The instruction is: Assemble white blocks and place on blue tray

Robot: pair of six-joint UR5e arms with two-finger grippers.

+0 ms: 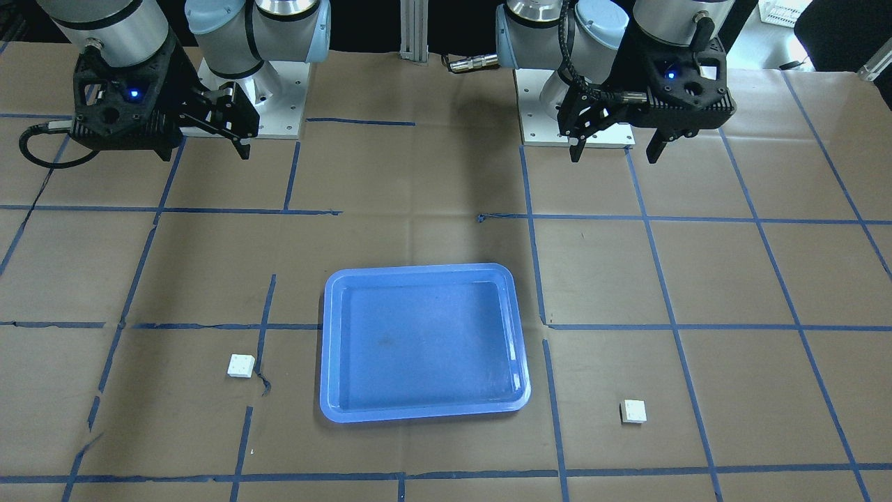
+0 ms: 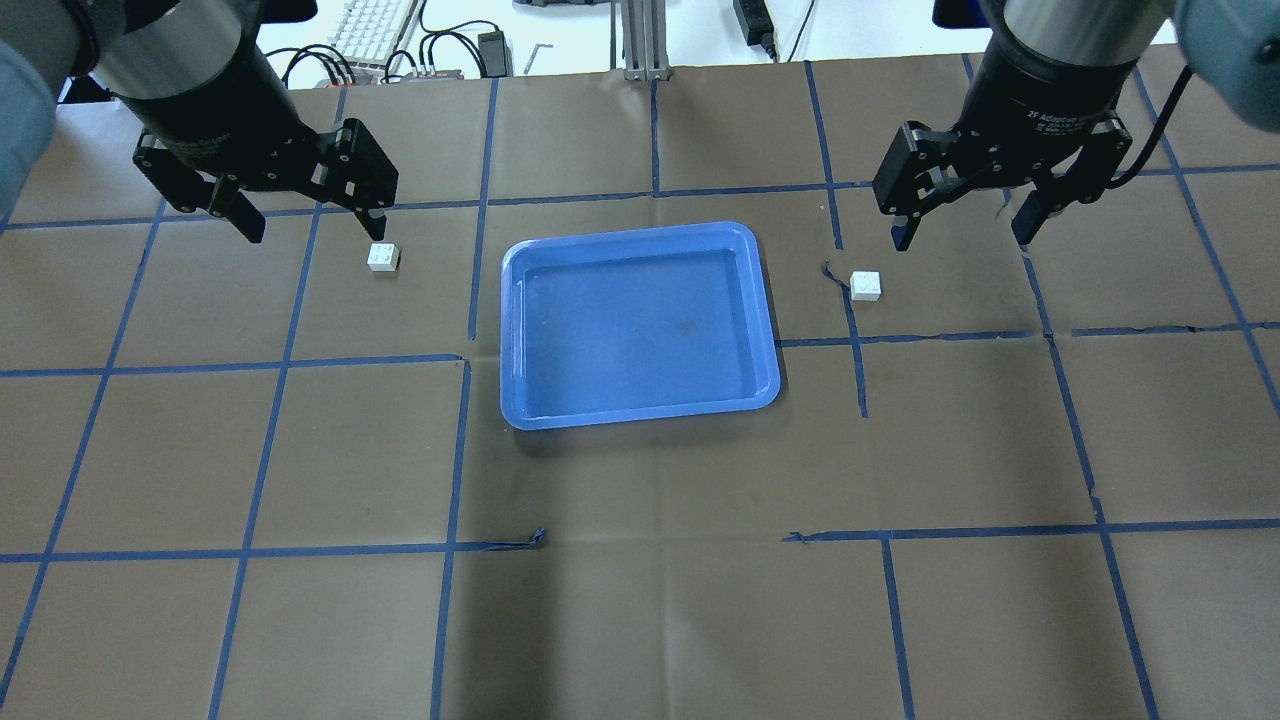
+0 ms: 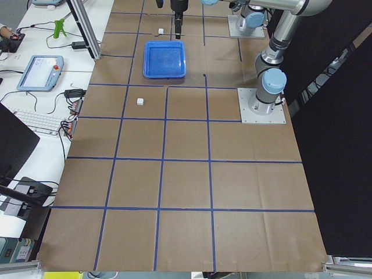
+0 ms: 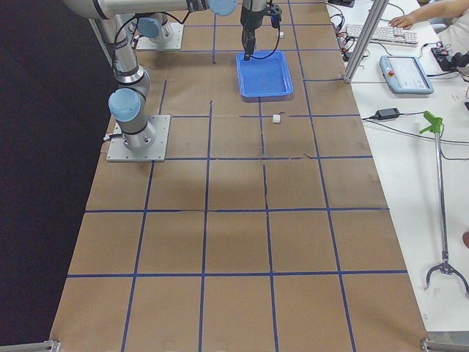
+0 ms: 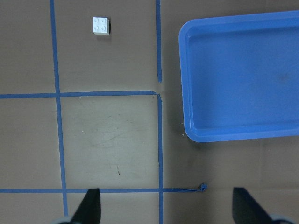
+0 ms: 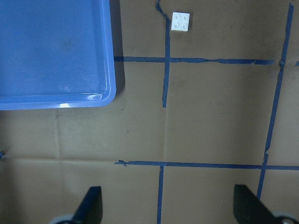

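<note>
Left white block (image 2: 383, 257) and right white block (image 2: 866, 286) lie in the open; blue tray (image 2: 509, 340) between, well apart.

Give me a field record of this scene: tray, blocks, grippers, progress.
tray: blue tray, empty, on the table
block 1: left white block, on table, left of tray, studs up
block 2: right white block, on table, right of tray, studs up
left gripper: open, empty
right gripper: open, empty
progress: blocks not joined, none on tray
</note>
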